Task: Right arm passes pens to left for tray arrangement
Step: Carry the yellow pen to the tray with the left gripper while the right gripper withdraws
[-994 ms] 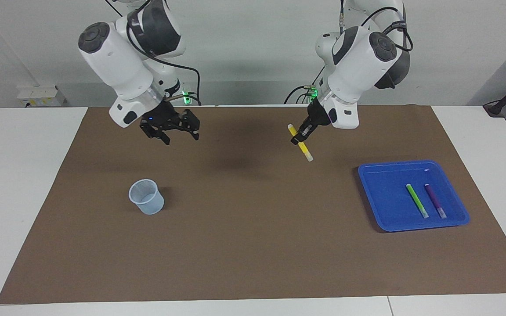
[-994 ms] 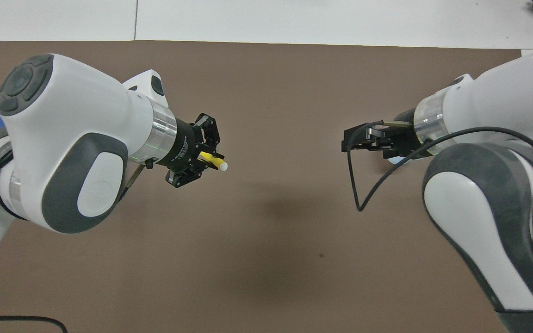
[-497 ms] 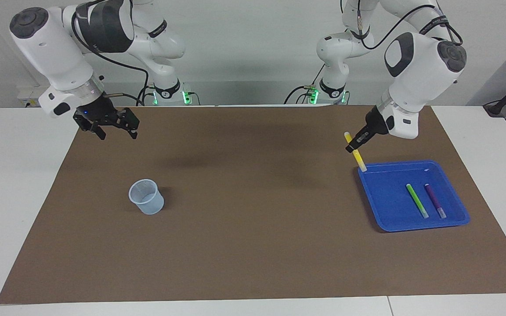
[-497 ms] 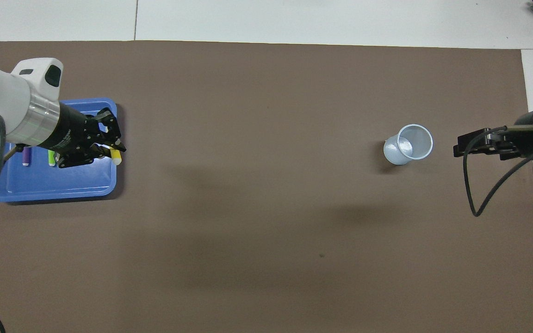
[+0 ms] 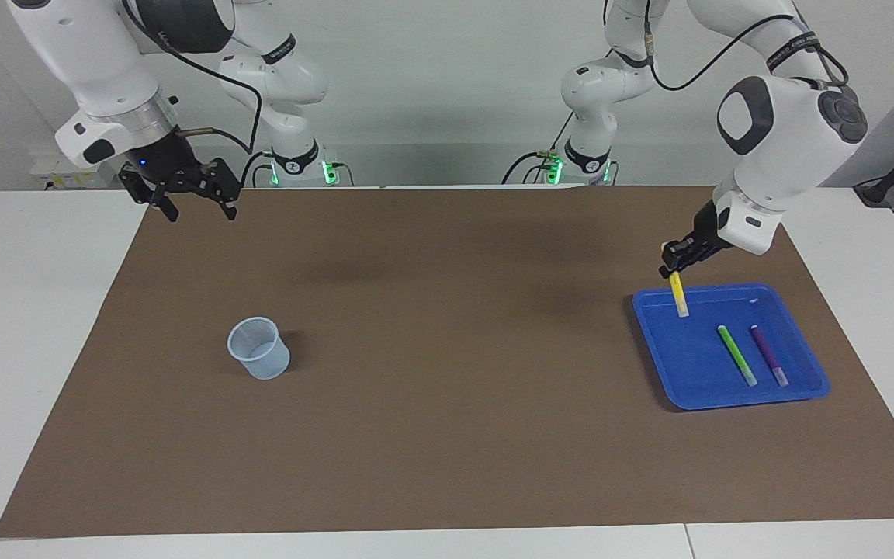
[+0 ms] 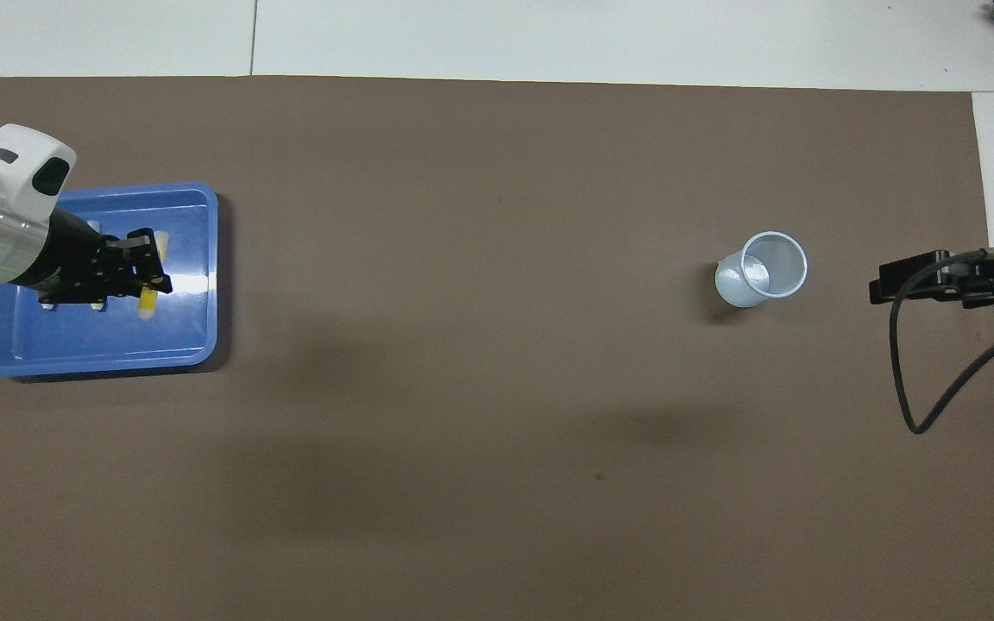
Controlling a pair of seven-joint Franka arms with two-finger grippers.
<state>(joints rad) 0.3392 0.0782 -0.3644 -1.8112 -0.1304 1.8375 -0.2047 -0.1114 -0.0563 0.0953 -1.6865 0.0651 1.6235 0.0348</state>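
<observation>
You have the yellow pen (image 5: pixel 678 295) pinched in the left gripper (image 5: pixel 673 265), held nearly level over the side of the blue tray (image 5: pixel 808 392) that lies toward the middle of the table, about halfway along it. It is still well above the tray floor. The green pen (image 5: pixel 737 355) and the purple pen (image 5: pixel 769 355) already lie flat in the tray, side by side and roughly parallel, apart from each other.

To finish this step well, I would carry the yellow pen a little further in from the rim before you let go, so it cannot tip out over the raised edge. Lower it to the floor along the same line as the green pen, leaving a gap like the one between the other two. Release only when most of its length is down; dropped from this height, a slim round pen will likely roll into its neighbour.

The right gripper (image 5: pixel 191 198) waits with its fingers spread wide and empty, over the middle of the mat's edge at the right arm's end of the table. The cup (image 5: pixel 258 348) stands upright on the mat and looks empty.
</observation>
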